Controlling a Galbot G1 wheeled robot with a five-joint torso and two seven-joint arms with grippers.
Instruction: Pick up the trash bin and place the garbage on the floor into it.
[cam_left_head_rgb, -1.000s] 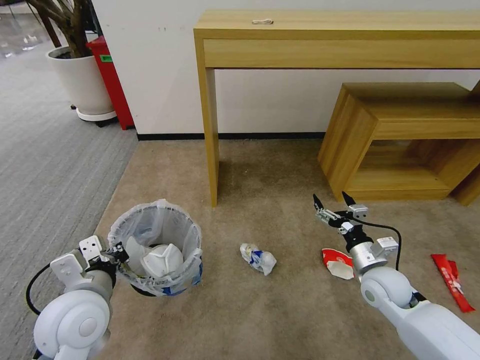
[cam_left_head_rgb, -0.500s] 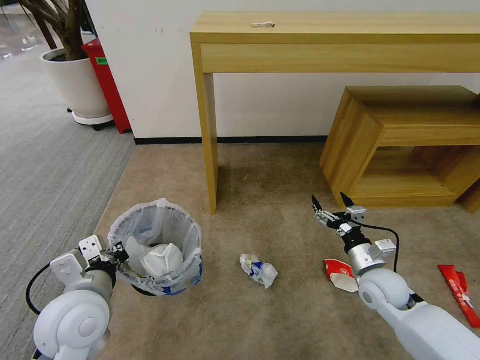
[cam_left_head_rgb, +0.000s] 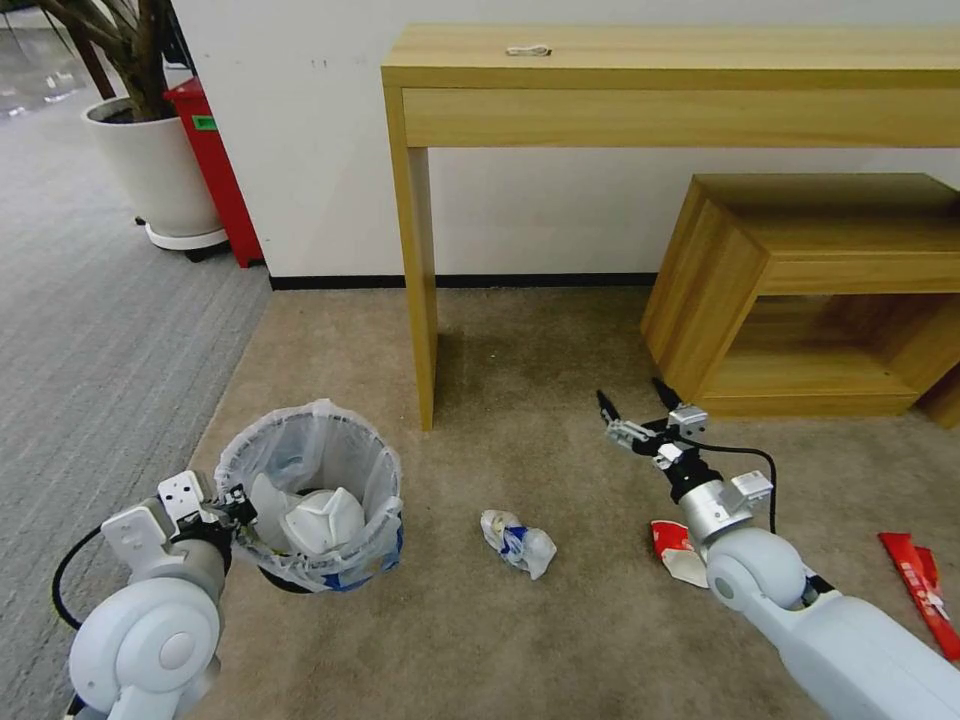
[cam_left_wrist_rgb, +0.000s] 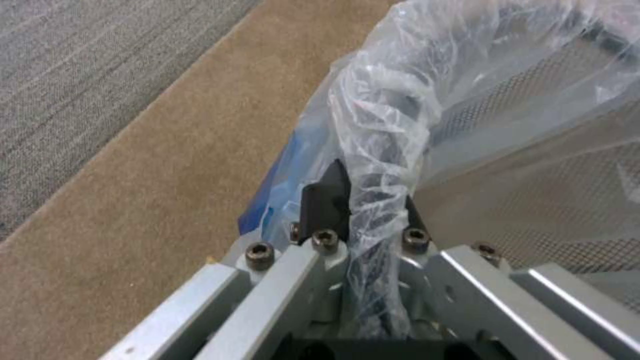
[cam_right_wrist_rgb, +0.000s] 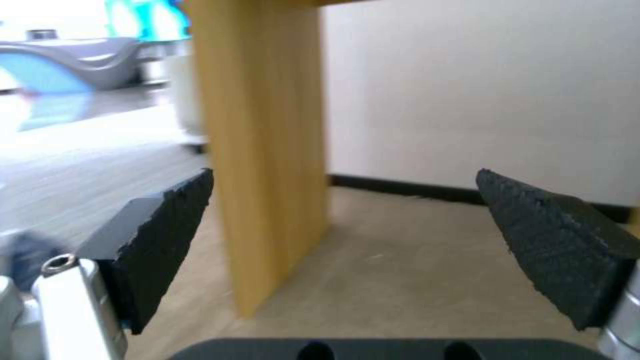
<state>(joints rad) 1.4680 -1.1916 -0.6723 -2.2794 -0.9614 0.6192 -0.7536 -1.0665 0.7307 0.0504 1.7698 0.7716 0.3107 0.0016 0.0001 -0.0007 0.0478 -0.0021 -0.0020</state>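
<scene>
Small round trash bin lined with crinkly translucent white plastic bag (cam_left_head_rgb: 312, 492) is sitting on the beige short-pile carpet floor (cam_left_head_rgb: 520, 640); my left claw (cam_left_wrist_rgb: 363, 200) is clamping its rim. My right claw (cam_left_head_rgb: 633, 410), fingers apart, is shifting leftward since half a second ago, toward the crumpled blue-white plastic bag (cam_left_head_rgb: 517, 541). Crushed red-white paper cup (cam_left_head_rgb: 678, 550) is lying under my right wrist; pickup likely after the crumpled bag.
</scene>
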